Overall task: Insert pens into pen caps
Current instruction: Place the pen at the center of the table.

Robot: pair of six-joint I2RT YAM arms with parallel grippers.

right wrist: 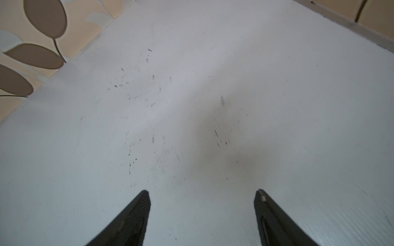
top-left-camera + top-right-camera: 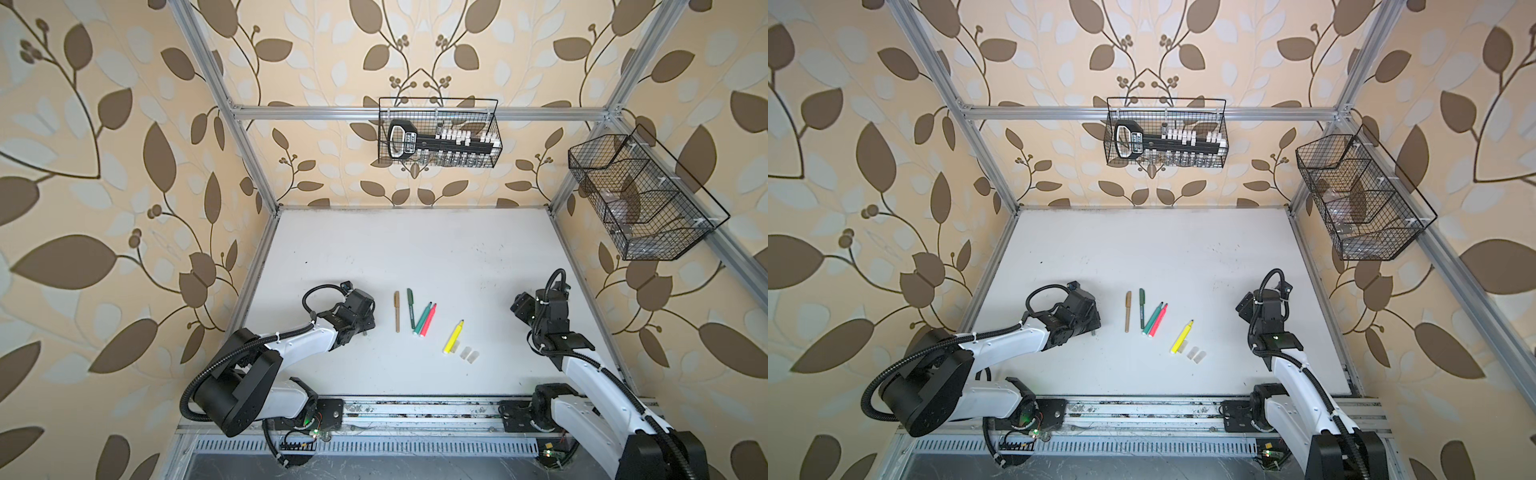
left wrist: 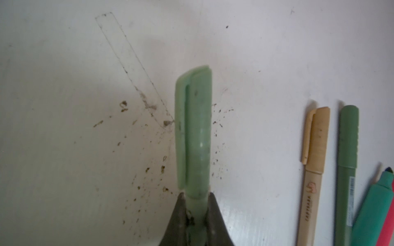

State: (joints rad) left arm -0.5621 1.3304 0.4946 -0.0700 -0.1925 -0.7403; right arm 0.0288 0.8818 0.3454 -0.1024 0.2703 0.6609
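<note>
Sage-green plastic fills the left wrist view: the left gripper [image 3: 196, 192] is clamped on the barrel of the sage-green pen [image 3: 195, 199] just below its cap [image 3: 193, 127]. The cap looks fully seated, with its clip toward the camera. We judge this pen's capping done and the step in hand to be laying it down.

To do that well, we would lower it until it lies flat on the table [image 2: 415, 249]. The bare patch toward the left edge, beside the tan pen [image 2: 397, 311], suits it, with the pen parallel to the tan one and not across it. Only then should the jaws part, so it neither drops nor rolls into the row. The right gripper [image 1: 202, 191] hangs spread wide and empty over bare table near the right edge.

The other pens lie mid-table, toward the near edge. The tan pen and the dark green pen [image 2: 411, 308] lie side by side with matching caps on. Next come the green marker [image 2: 423, 318] and the pink-red marker [image 2: 429, 321], close against each other with bare tips. The yellow marker [image 2: 454, 337] is also uncapped. Three clear caps [image 2: 473, 356] sit just beside its near end, small and almost colourless on the white. We expect them to be hard to spot and easy to flick away.
</note>
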